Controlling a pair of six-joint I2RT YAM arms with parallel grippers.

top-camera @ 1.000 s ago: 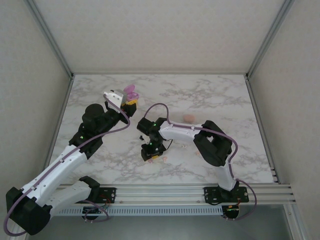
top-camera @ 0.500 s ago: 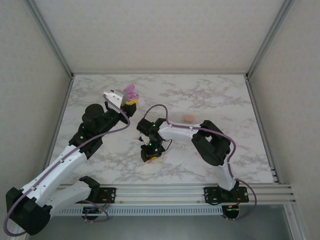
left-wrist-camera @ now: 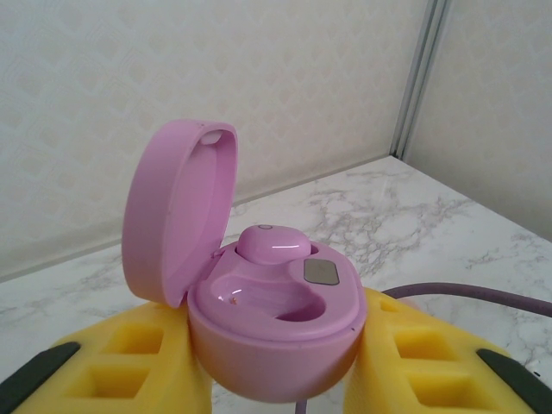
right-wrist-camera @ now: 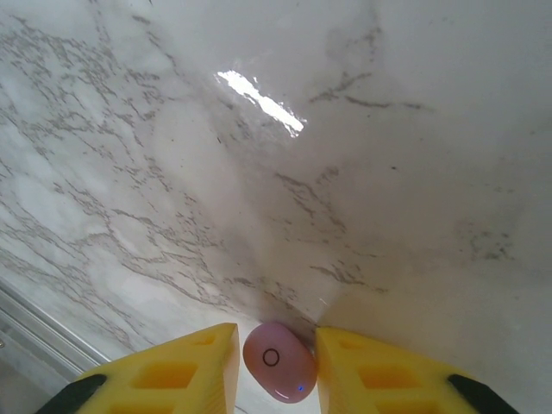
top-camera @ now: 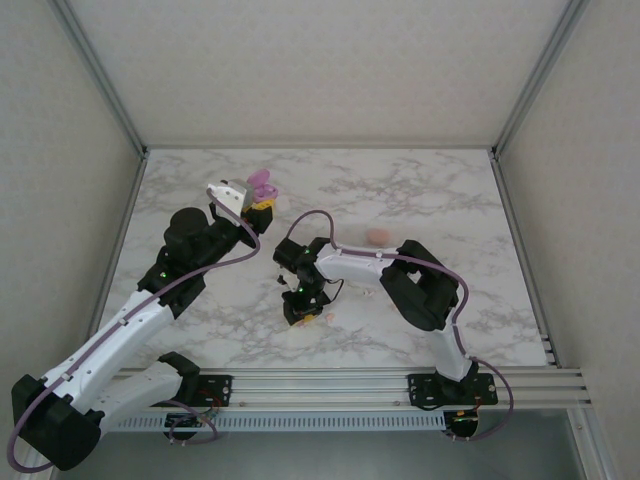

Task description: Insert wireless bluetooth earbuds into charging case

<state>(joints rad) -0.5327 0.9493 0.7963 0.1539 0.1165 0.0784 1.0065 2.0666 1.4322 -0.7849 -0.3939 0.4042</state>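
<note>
My left gripper (top-camera: 259,203) is held up over the back left of the table, shut on an open purple charging case (left-wrist-camera: 276,336) with its lid (left-wrist-camera: 177,216) tipped back. One purple earbud (left-wrist-camera: 272,244) sits in the far socket; the near socket is bare. My right gripper (top-camera: 303,312) points down at the table near the front centre. A second purple earbud (right-wrist-camera: 278,360) with a ring mark lies on the marble between its yellow fingers (right-wrist-camera: 185,375). The right finger touches it and the left is a sliver away.
A pink-orange case (top-camera: 377,236) lies on the marble table (top-camera: 450,200) behind the right arm. Metal frame posts and walls border the table on the left, right and back. A rail (top-camera: 350,385) carries both arm bases along the front edge.
The right arm's wrist has crept slightly left and settled lower over the earbud on the table. The left arm and its case have not moved.
</note>
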